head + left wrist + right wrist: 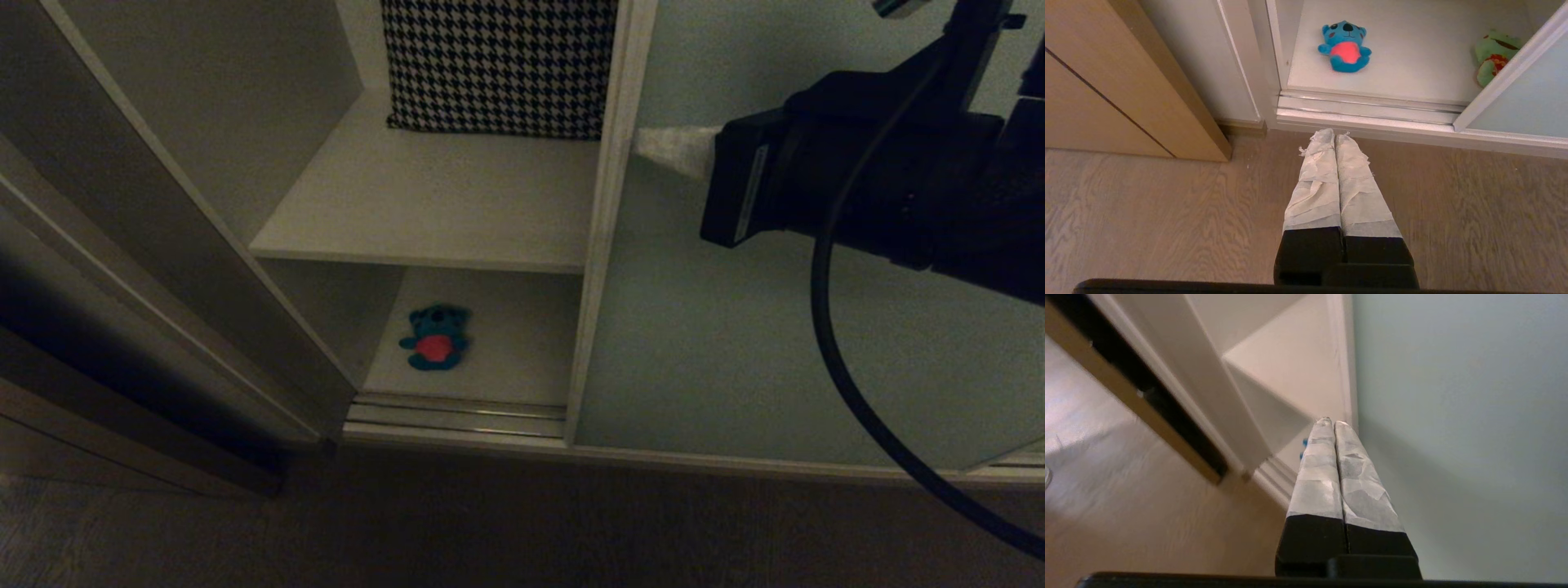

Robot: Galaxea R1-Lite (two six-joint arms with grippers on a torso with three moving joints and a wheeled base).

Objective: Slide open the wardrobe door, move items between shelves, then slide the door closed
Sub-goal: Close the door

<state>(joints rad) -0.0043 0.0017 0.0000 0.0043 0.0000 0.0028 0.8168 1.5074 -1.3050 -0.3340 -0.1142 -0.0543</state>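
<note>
The sliding wardrobe door is a pale grey-green panel, slid partly aside so the left bay stands open. My right gripper is shut and empty, its taped tips right by the door's beige edge frame; the right wrist view shows the gripper beside the panel. The blue plush toy lies on the lower shelf. The green frog lies there too, half hidden behind the door frame. The upper shelf holds only a pillow. My left gripper hangs shut over the floor.
A black-and-white houndstooth pillow leans at the back of the upper shelf. A light tan side panel stands on the left. The metal door track runs along the wardrobe's foot. A black cable loops from my right arm.
</note>
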